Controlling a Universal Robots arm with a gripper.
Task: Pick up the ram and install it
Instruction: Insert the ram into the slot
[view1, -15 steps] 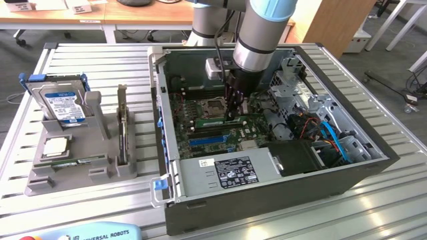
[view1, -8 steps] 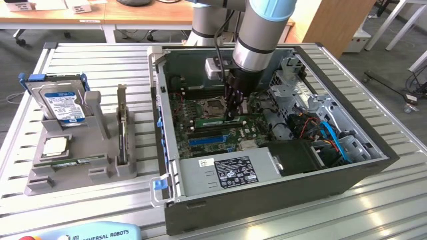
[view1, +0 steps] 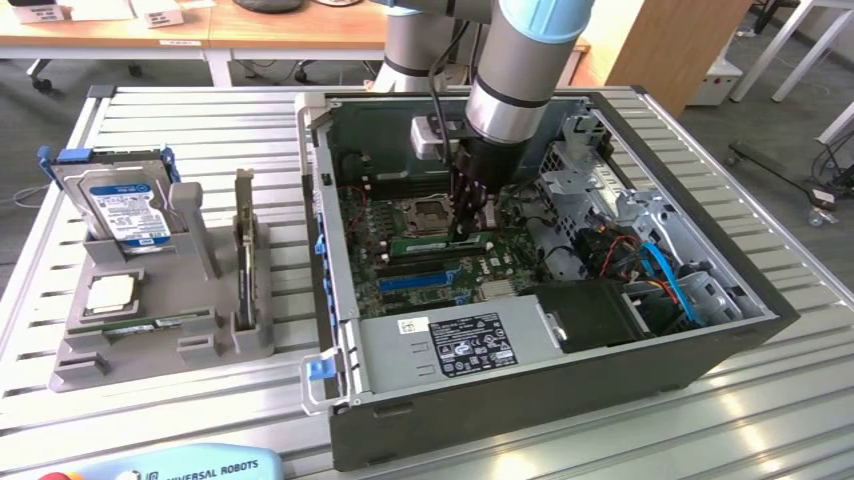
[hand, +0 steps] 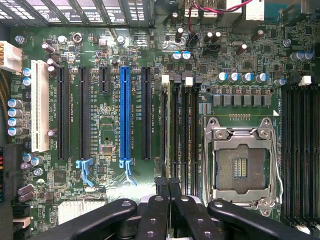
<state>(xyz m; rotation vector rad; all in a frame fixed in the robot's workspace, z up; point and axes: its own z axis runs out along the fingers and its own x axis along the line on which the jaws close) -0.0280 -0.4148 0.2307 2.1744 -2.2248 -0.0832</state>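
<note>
Green and thin, the narrow circuit-board stick of ram stands on edge along the memory slots of the green motherboard, inside the open dark computer case. The black tool hangs at the end of the stick towards the exterior view's right. In the wrist view its fingers are drawn close together at the end of the slot rows. Whether they press on the ram cannot be told.

Just beside the slots sits the silver-framed square processor socket. On their other side is the long blue expansion slot.

Well apart, on the exterior view's left, a grey moulded tray rests on the slatted metal worktop. It carries an upright silver hard drive with a blue-white label and a flat square silver processor chip.
</note>
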